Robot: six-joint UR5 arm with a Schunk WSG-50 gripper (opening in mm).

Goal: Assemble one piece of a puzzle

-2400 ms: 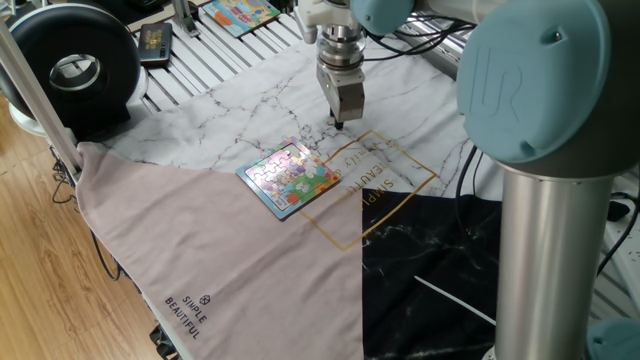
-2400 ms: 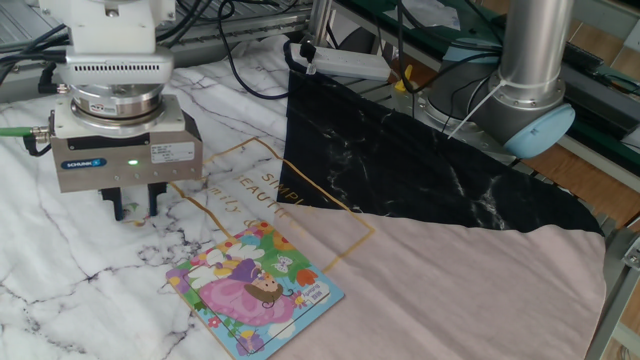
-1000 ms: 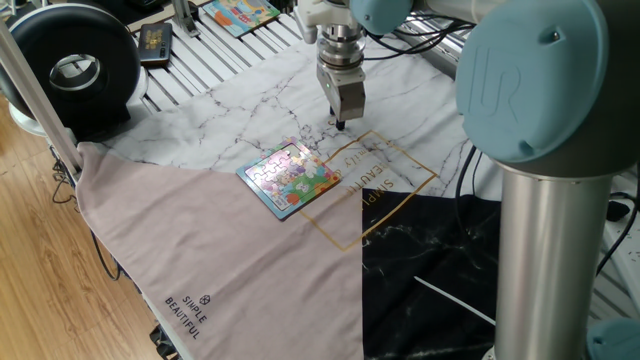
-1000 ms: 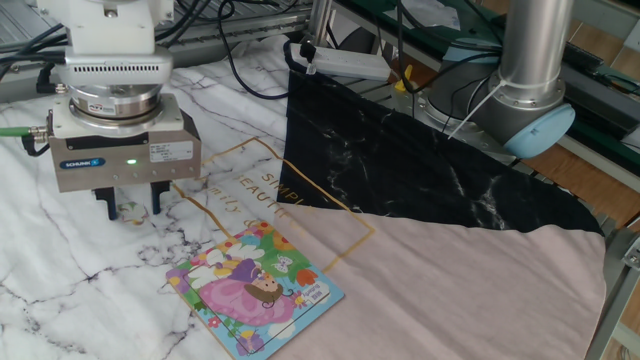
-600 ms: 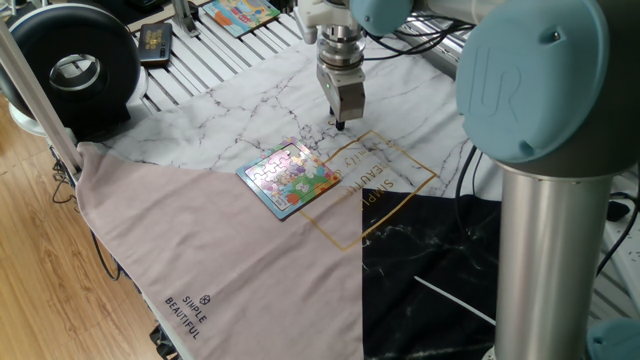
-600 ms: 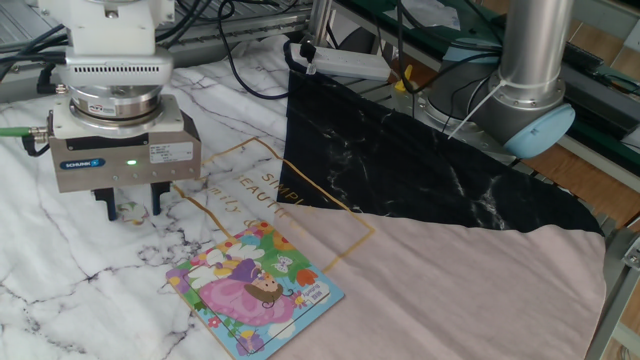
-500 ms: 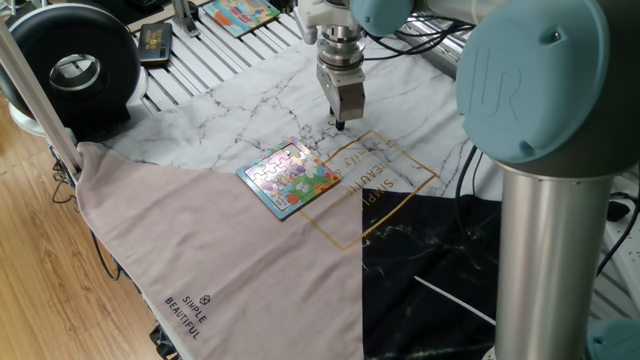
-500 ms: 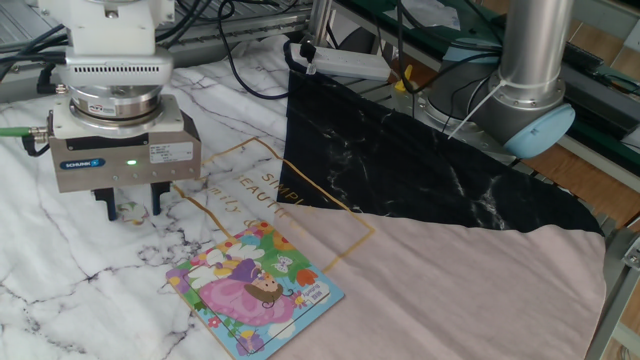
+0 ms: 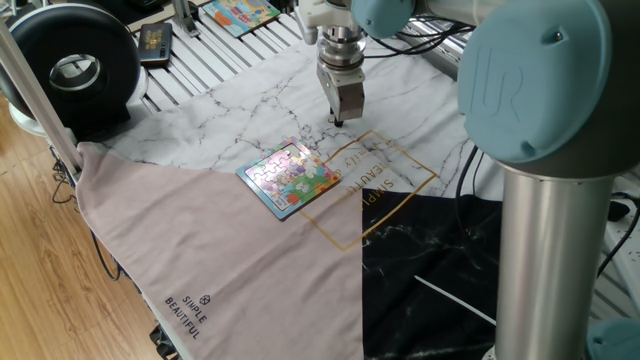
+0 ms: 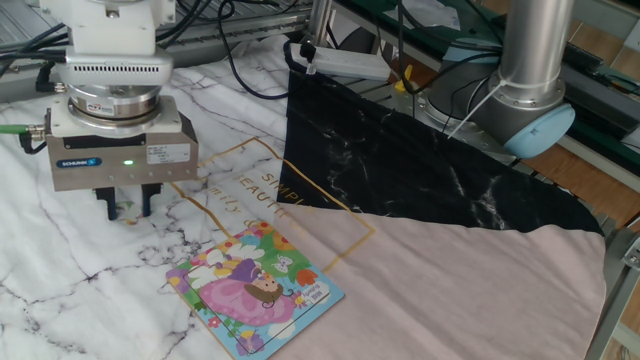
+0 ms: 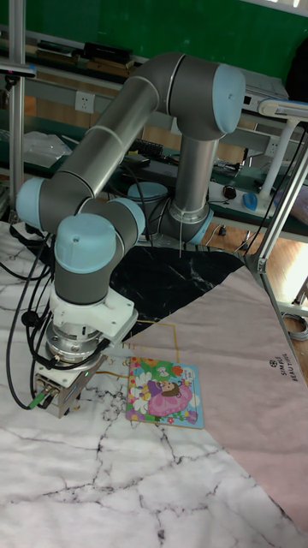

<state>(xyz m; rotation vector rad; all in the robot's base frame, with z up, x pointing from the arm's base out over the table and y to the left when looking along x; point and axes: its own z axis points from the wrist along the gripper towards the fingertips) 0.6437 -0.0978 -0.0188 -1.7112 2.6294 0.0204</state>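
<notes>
**Puzzle lying flat while the fingers are holding the piece beside it**

Puzzle [image 10: 254, 290] is lying flat on the cloth-covered desk [image 10: 60, 300], a small square board with a blue rim and a glossy cartoon picture in pinks and greens. It is sitting where three cloths are meeting: white marble-patterned fabric, a matte pinkish-grey sheet [image 9: 230, 250] and a black marbled sheet [image 10: 420, 165]. A thin gold square outline with lettering is running across them, one corner passing just beside the board.

Rising above the desk, the grey-and-pale-blue arm [image 11: 128, 128] is bending down to a boxy metal gripper [image 10: 124, 209] with a green light glowing on its face. Its two short dark fingers [image 10: 106, 205] are hanging just above the marble cloth, near the puzzle's far corner but apart from it.

Between the fingers a tiny pale whitish-grey piece [image 10: 125, 208] is showing, and they are standing narrowly apart with the piece pinched between them.
</notes>
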